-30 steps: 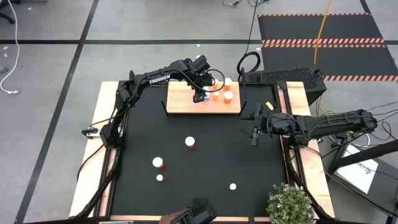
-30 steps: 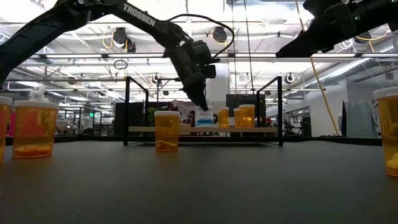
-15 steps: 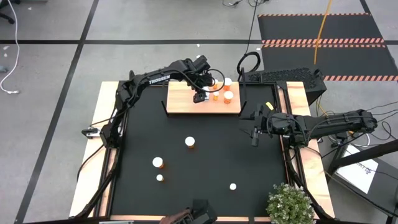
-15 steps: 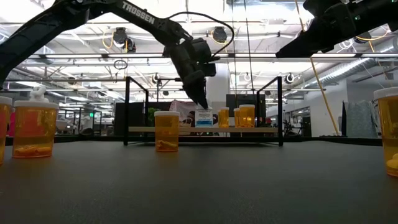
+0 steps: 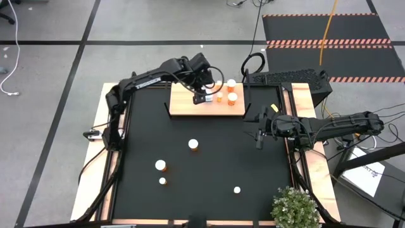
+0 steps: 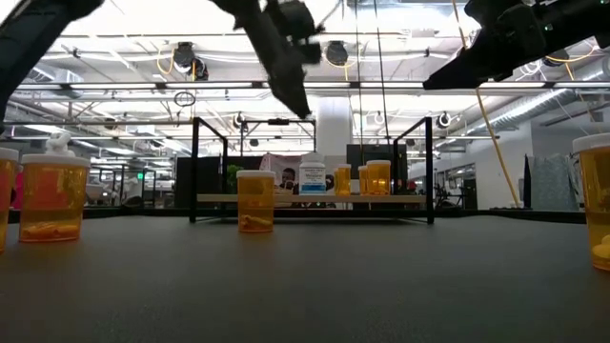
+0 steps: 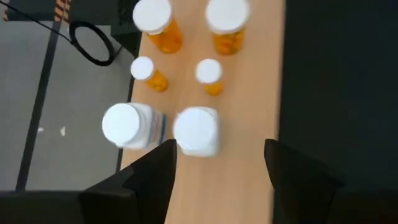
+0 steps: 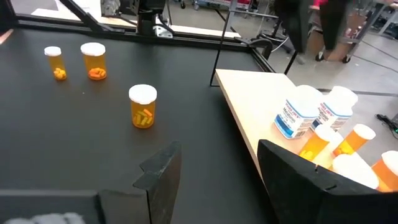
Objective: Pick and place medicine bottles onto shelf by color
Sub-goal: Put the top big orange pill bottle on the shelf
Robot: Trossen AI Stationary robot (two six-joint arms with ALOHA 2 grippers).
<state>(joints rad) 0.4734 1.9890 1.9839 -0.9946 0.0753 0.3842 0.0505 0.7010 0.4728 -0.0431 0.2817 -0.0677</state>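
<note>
Left end effector (image 7: 217, 165), fingers spread and empty, hovers over two white bottles (image 7: 198, 130) on the shelf (image 5: 183, 104) at the desk's (image 5: 215, 158) 12 o'clock edge.

Orange bottle (image 6: 599, 202) is sliced by the low view's right edge, another (image 6: 6, 195) by its left, and the white bottles' (image 8: 297, 112) label print is too blurred to read.

Six medicine bottles (image 7: 198, 129) are counted on the shelf (image 7: 249, 124): two white ones (image 7: 129, 125) and four orange ones (image 7: 227, 25). Four more orange bottles (image 5: 193, 145) are seen on the bench (image 5: 215, 158).
</note>
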